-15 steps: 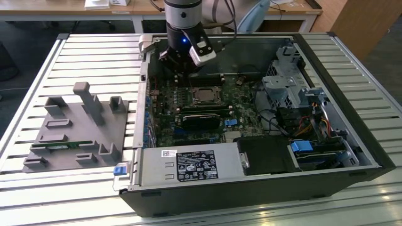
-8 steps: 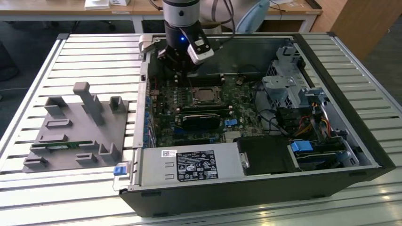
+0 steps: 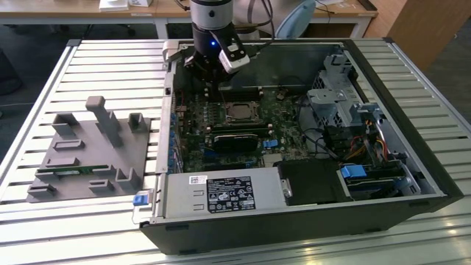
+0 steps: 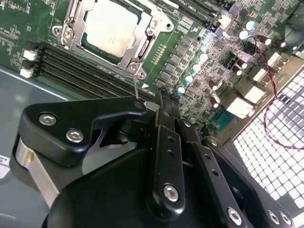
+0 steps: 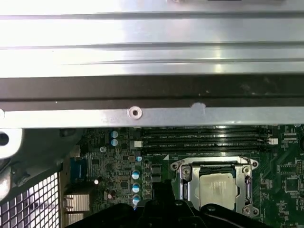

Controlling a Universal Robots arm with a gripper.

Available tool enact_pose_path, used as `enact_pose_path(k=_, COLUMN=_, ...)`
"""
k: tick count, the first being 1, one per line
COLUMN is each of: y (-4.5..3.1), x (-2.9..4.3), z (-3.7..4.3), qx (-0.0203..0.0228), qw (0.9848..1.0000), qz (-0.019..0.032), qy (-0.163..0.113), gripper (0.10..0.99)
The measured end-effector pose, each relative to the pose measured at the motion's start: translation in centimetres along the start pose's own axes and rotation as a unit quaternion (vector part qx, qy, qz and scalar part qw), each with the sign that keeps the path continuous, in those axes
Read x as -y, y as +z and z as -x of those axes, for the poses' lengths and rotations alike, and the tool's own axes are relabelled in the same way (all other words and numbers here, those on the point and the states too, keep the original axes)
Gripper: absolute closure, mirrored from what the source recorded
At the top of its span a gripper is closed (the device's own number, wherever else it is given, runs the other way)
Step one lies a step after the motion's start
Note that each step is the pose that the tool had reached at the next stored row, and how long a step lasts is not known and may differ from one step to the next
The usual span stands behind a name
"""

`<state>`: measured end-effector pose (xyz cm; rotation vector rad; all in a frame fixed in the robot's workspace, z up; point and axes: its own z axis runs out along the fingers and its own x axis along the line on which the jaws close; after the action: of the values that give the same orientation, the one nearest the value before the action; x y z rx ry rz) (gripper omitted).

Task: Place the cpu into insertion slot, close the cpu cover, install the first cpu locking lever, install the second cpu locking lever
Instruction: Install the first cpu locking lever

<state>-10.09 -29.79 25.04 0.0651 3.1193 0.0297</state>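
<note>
In the exterior view, the gripper [image 3: 213, 87] hangs inside the open computer case [image 3: 294, 234], just beyond the cpu [image 3: 237, 112] and toward the exterior view's left. In the second wrist view, the gripper is clenched, beside a thin lever [image 4: 136, 85]. The cpu cover [image 4: 140, 47] lies flat around the seated cpu. In the first wrist view, the cpu sits close by the gripper.

cpu cover [image 4: 147, 40] lies around cpu [image 4: 111, 26]; memory slots [image 4: 80, 66] alongside.
</note>
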Motion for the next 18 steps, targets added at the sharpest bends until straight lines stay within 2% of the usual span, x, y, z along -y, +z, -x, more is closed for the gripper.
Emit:
enact_pose_path(k=8, y=-0.16, x=-0.69, z=-0.03, qx=-0.0001, qw=1.0000, qz=0.0001, qy=-0.005, gripper=0.980)
enact_pose_path(k=14, y=-0.24, x=-0.81, z=0.05, qx=-0.0002, qw=1.0000, qz=0.0001, qy=-0.007, gripper=0.980)
enact_pose_path(k=18, y=-0.23, x=-0.86, z=0.47, qx=-0.0002, qw=1.0000, qz=0.0001, qy=-0.007, gripper=0.980)
